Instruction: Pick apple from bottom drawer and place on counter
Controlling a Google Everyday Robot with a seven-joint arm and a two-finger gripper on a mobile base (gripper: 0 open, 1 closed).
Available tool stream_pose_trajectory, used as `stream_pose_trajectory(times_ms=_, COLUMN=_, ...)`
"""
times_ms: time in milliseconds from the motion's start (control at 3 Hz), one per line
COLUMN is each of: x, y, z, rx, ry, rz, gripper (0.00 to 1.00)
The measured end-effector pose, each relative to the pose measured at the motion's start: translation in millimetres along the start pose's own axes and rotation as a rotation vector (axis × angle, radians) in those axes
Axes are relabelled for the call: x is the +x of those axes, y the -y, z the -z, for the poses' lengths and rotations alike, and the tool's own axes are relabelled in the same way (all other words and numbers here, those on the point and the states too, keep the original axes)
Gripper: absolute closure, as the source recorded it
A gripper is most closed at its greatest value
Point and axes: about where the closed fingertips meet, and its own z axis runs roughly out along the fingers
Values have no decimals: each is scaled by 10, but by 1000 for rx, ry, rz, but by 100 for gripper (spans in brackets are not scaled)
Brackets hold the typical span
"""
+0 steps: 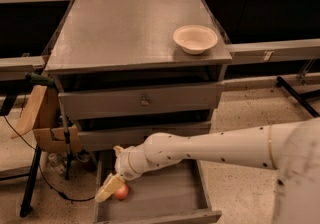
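The small red-orange apple [121,192] lies on the floor of the open bottom drawer [165,200], at its left side. My gripper [109,189] hangs at the end of the white arm that reaches in from the right. Its pale fingers [106,191] are down in the drawer, right at the apple's left side and partly covering it. The counter [125,28] is the flat grey top of the cabinet above.
A beige bowl [195,38] stands on the counter's right front part. The two upper drawers [142,100] are closed. A cardboard box [50,135] and a black stand with cables stand left of the cabinet. Dark shelves with grey rails flank both sides.
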Motion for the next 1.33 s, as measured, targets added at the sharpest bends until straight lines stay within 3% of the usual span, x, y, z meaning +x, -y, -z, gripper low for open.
stream_pose_trajectory(times_ms=333, x=-8, y=394, z=-815, rx=47, ry=70, rz=-22, gripper=0)
stream_pose_trajectory(times_ms=667, x=242, y=680, z=-1871, rx=62, ry=66, rz=-68, gripper=0)
stream_pose_trajectory(times_ms=1000, x=894, y=589, z=-2625, rx=28, ry=1, rz=-126, gripper=0)
stream_pose_trajectory(times_ms=1333, x=1103, y=472, z=-2762, rx=10, ry=-11, rz=-156, gripper=0)
